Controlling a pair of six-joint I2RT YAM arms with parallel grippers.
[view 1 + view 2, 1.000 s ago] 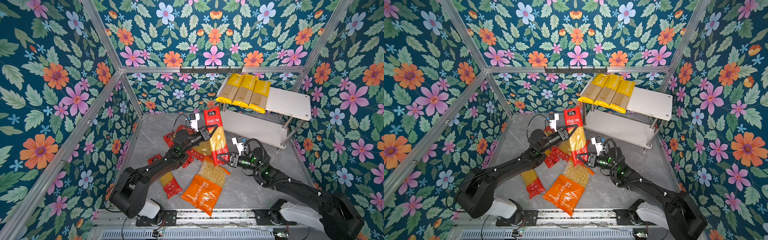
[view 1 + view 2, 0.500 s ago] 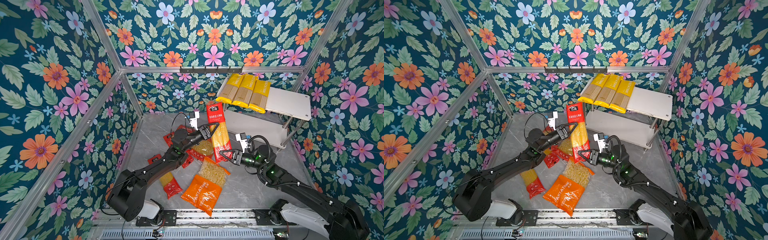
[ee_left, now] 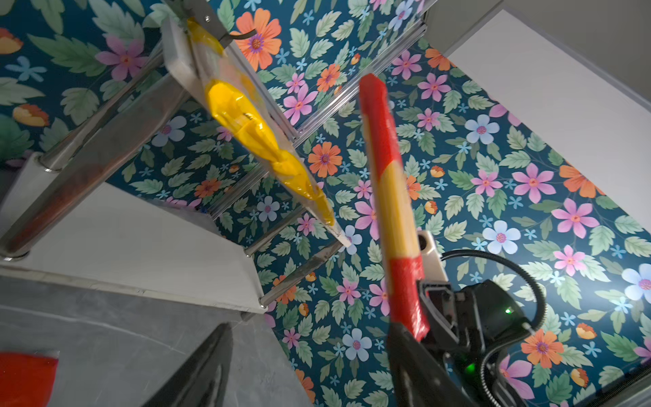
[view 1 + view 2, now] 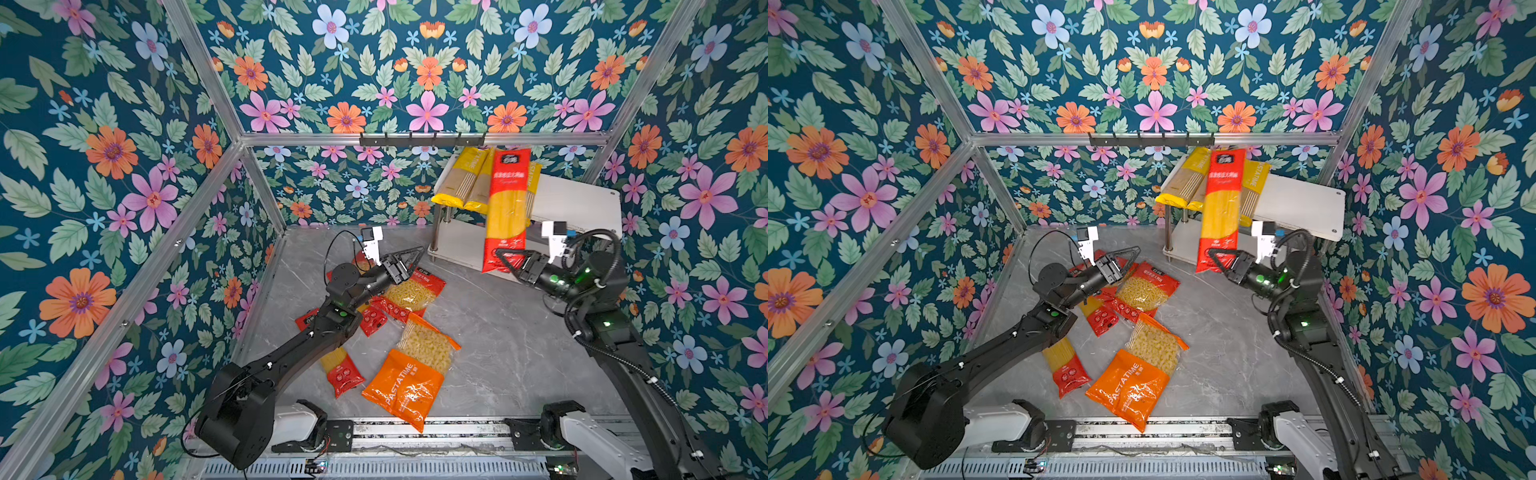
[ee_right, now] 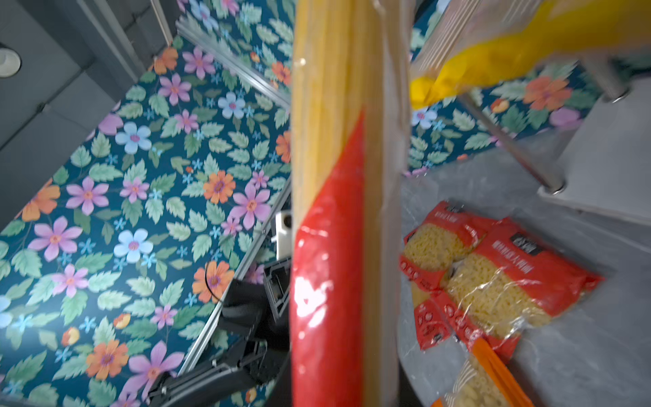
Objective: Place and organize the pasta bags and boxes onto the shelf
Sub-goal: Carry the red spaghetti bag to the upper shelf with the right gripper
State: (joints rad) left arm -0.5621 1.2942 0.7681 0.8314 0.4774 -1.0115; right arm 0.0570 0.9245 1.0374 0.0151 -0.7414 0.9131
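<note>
The right gripper (image 4: 509, 261) pinches the lower red end of a long red spaghetti pack (image 4: 508, 199), holding it upright in front of the shelf (image 4: 582, 203), whose top board carries three yellow spaghetti packs (image 4: 461, 183). The left gripper (image 4: 409, 259) is spread and empty above a red macaroni pack (image 4: 409, 293) on the floor.
</note>
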